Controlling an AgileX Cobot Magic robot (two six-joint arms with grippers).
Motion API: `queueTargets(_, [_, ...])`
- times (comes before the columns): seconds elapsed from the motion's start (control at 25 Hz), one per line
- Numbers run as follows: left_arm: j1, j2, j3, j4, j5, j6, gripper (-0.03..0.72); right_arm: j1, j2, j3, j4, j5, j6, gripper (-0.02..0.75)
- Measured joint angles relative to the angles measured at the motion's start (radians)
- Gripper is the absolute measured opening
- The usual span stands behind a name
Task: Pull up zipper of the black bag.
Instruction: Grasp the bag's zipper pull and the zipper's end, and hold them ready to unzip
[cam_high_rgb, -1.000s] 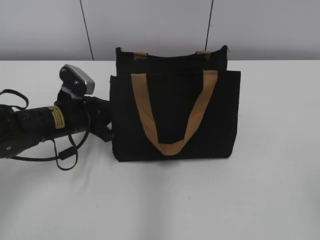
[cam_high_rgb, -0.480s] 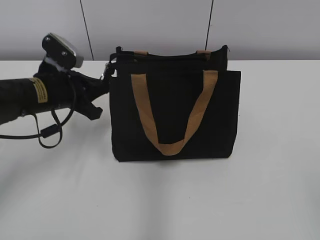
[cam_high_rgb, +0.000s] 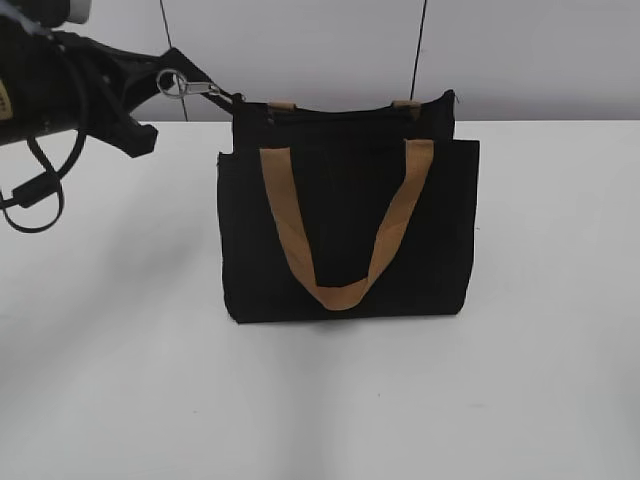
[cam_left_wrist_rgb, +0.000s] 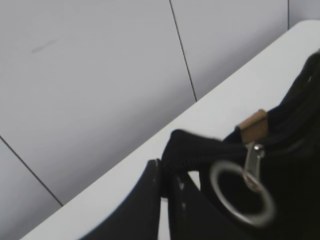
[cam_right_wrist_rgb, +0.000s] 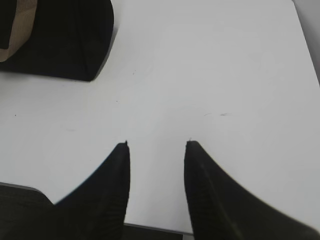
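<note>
The black bag (cam_high_rgb: 350, 230) stands upright on the white table, its tan straps hanging down the front. The dark zipper line (cam_high_rgb: 340, 110) runs along its top edge. My left gripper (cam_high_rgb: 185, 68) is raised above and left of the bag's top left corner. In the left wrist view its jaws (cam_left_wrist_rgb: 164, 172) are shut on a black fabric tab (cam_left_wrist_rgb: 200, 150) at the zipper's end. The silver pull tab (cam_left_wrist_rgb: 252, 159) with a metal ring (cam_left_wrist_rgb: 242, 192) hangs beside the jaws. My right gripper (cam_right_wrist_rgb: 156, 145) is open and empty over bare table, out of the exterior view.
The white table (cam_high_rgb: 540, 350) spreads around the bag, with a grey panelled wall (cam_high_rgb: 300, 50) behind. A bottom corner of the bag (cam_right_wrist_rgb: 60, 40) shows at the top left of the right wrist view. The left arm's cable loop (cam_high_rgb: 30, 200) hangs left of the bag.
My left arm has risen from beside the bag's left side to above its top left corner, drawing the fabric tab and silver ring up and to the left. The bag stays upright.
</note>
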Motion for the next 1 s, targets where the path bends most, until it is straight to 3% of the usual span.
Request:
queueTargets(0.32, [-0.027, -0.08, 0.002, 0.008, 0.049, -0.071, -0.001, 0.0, 0.0, 0.0, 0.0, 0.0, 0.0, 0.291])
queueTargets(0.6, [-0.11, -0.116, 0.002, 0.008, 0.057, -0.073, -0.001, 0.001, 0.001, 0.0, 0.032, 0.0, -0.007, 0.291])
queueTargets(0.8, [-0.154, -0.117, 0.002, 0.007, 0.063, -0.076, -0.001, 0.001, 0.131, -0.015, 0.191, -0.016, -0.184, 0.291])
queueTargets(1.0, [-0.158, -0.117, 0.002, 0.006, 0.063, -0.076, -0.001, 0.017, 0.35, -0.024, 0.455, -0.18, -0.447, 0.291])
